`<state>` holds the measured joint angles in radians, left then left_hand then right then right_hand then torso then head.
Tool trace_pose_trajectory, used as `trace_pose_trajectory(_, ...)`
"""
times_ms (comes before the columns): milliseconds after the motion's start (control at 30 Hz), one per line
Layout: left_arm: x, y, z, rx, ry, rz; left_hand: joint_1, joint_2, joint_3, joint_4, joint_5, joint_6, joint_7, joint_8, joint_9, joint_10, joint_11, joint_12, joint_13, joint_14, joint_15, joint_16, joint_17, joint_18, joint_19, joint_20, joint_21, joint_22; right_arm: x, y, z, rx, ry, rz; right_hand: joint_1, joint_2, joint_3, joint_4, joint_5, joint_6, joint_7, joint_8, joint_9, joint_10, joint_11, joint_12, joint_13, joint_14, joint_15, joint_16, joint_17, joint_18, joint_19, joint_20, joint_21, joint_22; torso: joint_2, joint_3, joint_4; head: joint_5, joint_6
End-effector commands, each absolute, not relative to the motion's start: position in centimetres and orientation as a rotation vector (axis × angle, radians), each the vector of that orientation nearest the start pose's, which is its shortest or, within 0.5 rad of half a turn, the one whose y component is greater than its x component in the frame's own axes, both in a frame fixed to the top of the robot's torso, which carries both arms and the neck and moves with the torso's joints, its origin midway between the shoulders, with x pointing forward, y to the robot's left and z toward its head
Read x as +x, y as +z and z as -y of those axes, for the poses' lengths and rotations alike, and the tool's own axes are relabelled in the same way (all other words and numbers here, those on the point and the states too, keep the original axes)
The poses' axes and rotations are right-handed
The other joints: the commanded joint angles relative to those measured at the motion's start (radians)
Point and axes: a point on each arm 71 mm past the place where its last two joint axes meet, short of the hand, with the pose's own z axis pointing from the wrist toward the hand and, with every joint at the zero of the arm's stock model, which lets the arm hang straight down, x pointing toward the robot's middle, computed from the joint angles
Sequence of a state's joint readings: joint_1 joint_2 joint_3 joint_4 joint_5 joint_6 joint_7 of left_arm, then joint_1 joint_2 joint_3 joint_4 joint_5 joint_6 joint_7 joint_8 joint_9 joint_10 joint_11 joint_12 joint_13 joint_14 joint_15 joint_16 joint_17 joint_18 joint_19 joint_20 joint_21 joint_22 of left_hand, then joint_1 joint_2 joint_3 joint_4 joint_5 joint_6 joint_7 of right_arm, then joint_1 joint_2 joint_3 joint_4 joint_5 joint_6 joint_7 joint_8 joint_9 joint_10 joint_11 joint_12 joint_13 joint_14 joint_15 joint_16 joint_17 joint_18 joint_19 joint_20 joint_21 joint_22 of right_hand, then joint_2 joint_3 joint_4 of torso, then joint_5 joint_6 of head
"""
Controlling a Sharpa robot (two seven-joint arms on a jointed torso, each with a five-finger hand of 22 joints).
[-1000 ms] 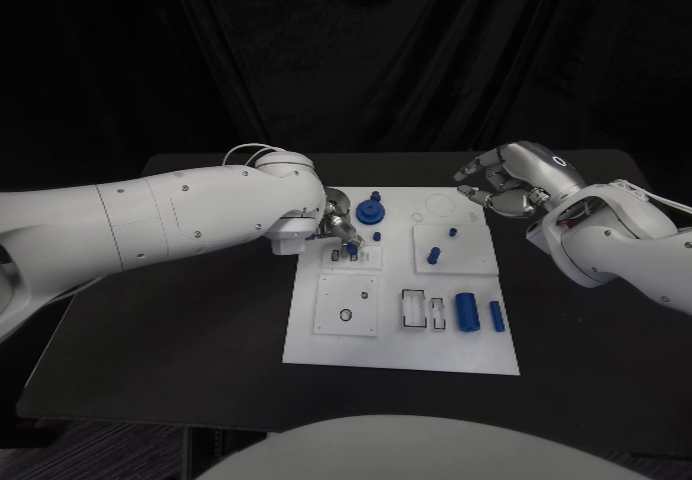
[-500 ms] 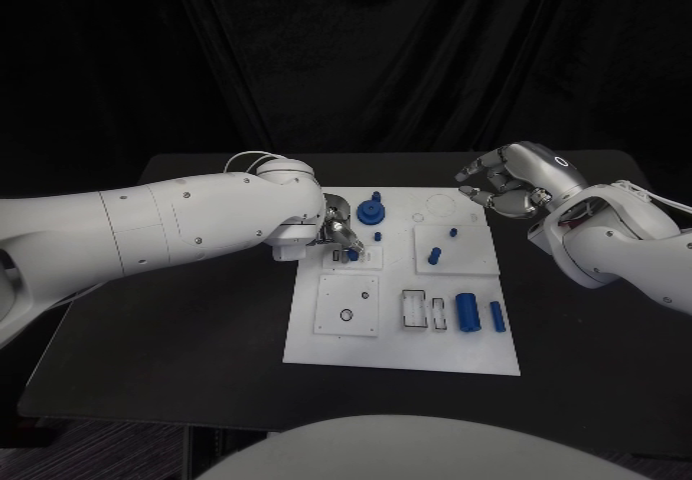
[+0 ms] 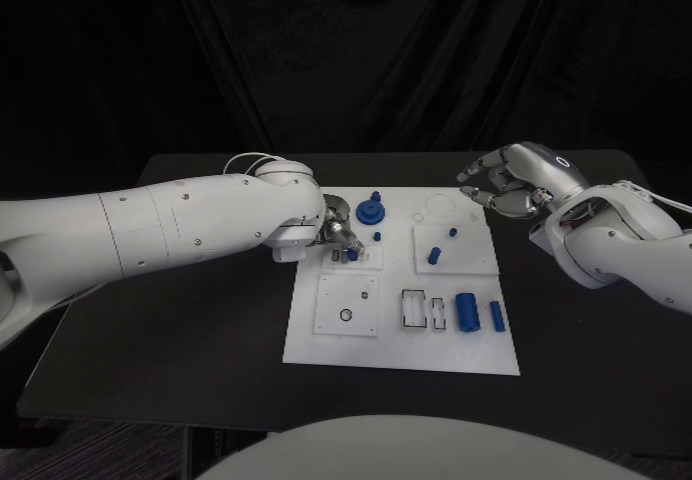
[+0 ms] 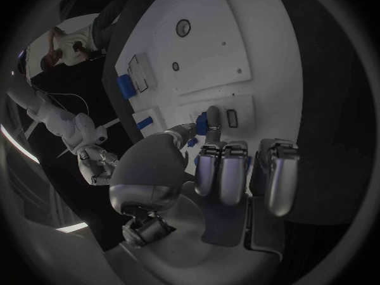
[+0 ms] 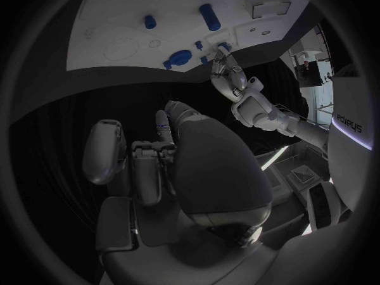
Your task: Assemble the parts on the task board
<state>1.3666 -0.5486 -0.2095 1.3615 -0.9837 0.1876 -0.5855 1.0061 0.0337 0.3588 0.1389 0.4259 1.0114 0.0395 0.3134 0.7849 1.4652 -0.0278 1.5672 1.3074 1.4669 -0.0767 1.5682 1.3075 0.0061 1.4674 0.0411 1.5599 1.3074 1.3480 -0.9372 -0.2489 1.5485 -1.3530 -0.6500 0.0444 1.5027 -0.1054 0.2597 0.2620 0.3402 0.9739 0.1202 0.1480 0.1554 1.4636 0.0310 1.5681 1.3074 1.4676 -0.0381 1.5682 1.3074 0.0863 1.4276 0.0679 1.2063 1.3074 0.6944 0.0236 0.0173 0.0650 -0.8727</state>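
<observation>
Two white arms reach over the black tabletop (image 3: 173,340), and the flat white rectangular task board (image 3: 404,350) lies at its middle. Left of the board's far half is the silver left hand (image 3: 335,228); its fingers (image 4: 208,123) come down onto the board and pinch a small blue peg (image 4: 202,128) at a slot in the raised white plate there. Off the board's far right corner, the silver right hand (image 3: 508,185) hovers above the tabletop, fingers (image 5: 142,164) curled inward with nothing between them. On the board's far edge stands a round blue gear with a post (image 3: 372,210), just beside the left hand. Toward the board's near right corner a large blue cylinder (image 3: 466,310) lies flat, with a slimmer blue rod (image 3: 496,316) next to it, closer to the edge. A short blue pin (image 3: 433,256) rests on the raised white plate right of the board's centre.
</observation>
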Motion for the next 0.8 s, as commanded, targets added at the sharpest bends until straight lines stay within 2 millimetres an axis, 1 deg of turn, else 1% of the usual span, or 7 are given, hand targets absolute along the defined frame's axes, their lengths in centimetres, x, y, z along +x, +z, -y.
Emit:
trace_pose_trajectory(33,49.95,-21.74,-11.92,0.006,-0.358,-2.417,-0.015,-0.005,0.009,0.001,-0.024,-0.003,0.006,-0.011,0.003,0.106,0.003,0.004,0.263,0.104,0.004,0.003,0.263,0.009,0.057,0.0,-0.006,0.215,47.63,-16.51,24.43,-0.104,0.656,-1.412,0.01,0.002,0.003,-0.004,0.006,0.005,0.0,-0.007,-0.001,0.107,0.007,0.003,0.263,0.103,0.007,0.003,0.263,-0.008,0.0,0.007,-0.006,0.159,0.001,0.0005,0.0002,0.001,0.0)
trace_pose_trajectory(100,49.95,-21.76,-11.92,0.006,-0.357,-2.418,-0.027,-0.004,0.007,0.009,-0.074,0.0,0.008,-0.017,0.006,0.106,0.005,0.004,0.263,0.104,0.006,0.003,0.263,0.01,0.056,0.002,-0.007,0.214,47.64,-16.52,24.44,-0.104,0.656,-1.415,0.01,0.002,0.003,-0.004,0.006,0.005,0.0,-0.007,-0.001,0.107,0.007,0.003,0.263,0.103,0.007,0.003,0.263,-0.008,0.0,0.007,-0.006,0.159,0.001,0.0004,0.0002,0.002,0.0)
trace_pose_trajectory(300,50.02,-21.81,-12.11,0.001,-0.354,-2.418,-0.034,-0.005,0.004,0.013,-0.09,-0.001,0.01,-0.021,0.007,0.106,0.006,0.004,0.263,0.104,0.007,0.003,0.263,0.011,0.053,0.002,-0.008,0.211,47.65,-16.57,24.46,-0.103,0.653,-1.42,0.011,0.001,0.004,-0.005,0.007,0.008,0.001,-0.007,-0.001,0.107,0.009,0.003,0.263,0.103,0.009,0.003,0.263,-0.008,0.0,0.008,-0.008,0.159,0.001,-0.0004,0.0014,0.001,0.0)
trace_pose_trajectory(467,50.06,-21.84,-12.25,-0.002,-0.353,-2.418,-0.066,-0.009,-0.022,0.042,-0.154,0.002,0.014,-0.036,0.006,0.106,0.01,0.004,0.263,0.104,0.011,0.003,0.263,0.011,0.051,0.006,-0.01,0.21,47.68,-16.6,24.44,-0.103,0.652,-1.424,0.011,0.001,0.004,-0.005,0.007,0.008,0.001,-0.007,-0.001,0.107,0.009,0.003,0.263,0.103,0.009,0.003,0.263,-0.008,0.0,0.008,-0.008,0.159,0.0,-0.0001,0.0012,0.001,0.0)
trace_pose_trajectory(533,50.07,-21.84,-12.28,-0.003,-0.353,-2.417,-0.057,-0.006,-0.019,0.037,-0.117,0.003,0.012,-0.04,0.006,0.106,0.009,0.004,0.263,0.104,0.01,0.003,0.263,0.011,0.052,0.006,-0.01,0.21,47.69,-16.61,24.43,-0.103,0.652,-1.426,0.01,0.001,0.004,-0.005,0.007,0.008,0.001,-0.007,-0.001,0.107,0.009,0.003,0.263,0.103,0.009,0.003,0.263,-0.008,0.0,0.008,-0.008,0.159,-0.001,-0.0002,0.0015,0.001,0.0)
trace_pose_trajectory(633,50.08,-21.85,-12.34,-0.005,-0.353,-2.416,-0.025,-0.007,0.008,0.008,0.013,0.006,0.009,-0.049,0.009,0.106,0.006,0.004,0.263,0.104,0.007,0.003,0.263,0.011,0.052,0.004,-0.011,0.21,47.71,-16.63,24.44,-0.103,0.65,-1.428,0.01,0.001,0.004,-0.005,0.007,0.008,0.001,-0.007,-0.001,0.107,0.009,0.003,0.263,0.103,0.009,0.003,0.263,-0.008,0.0,0.008,-0.008,0.159,-0.001,0.0001,0.0011,0.002,0.0)
trace_pose_trajectory(800,50.11,-21.88,-12.48,-0.007,-0.35,-2.417,-0.015,-0.01,0.025,-0.006,0.058,0.007,0.009,-0.053,0.012,0.106,0.005,0.004,0.263,0.104,0.007,0.003,0.263,0.011,0.051,0.003,-0.011,0.21,47.73,-16.66,24.46,-0.103,0.649,-1.432,0.01,0.002,0.005,-0.005,0.008,0.01,0.001,-0.006,-0.001,0.107,0.009,0.003,0.263,0.103,0.009,0.003,0.263,-0.008,0.0,0.008,-0.008,0.159,-0.002,0.0,-0.0006,0.005,0.0)
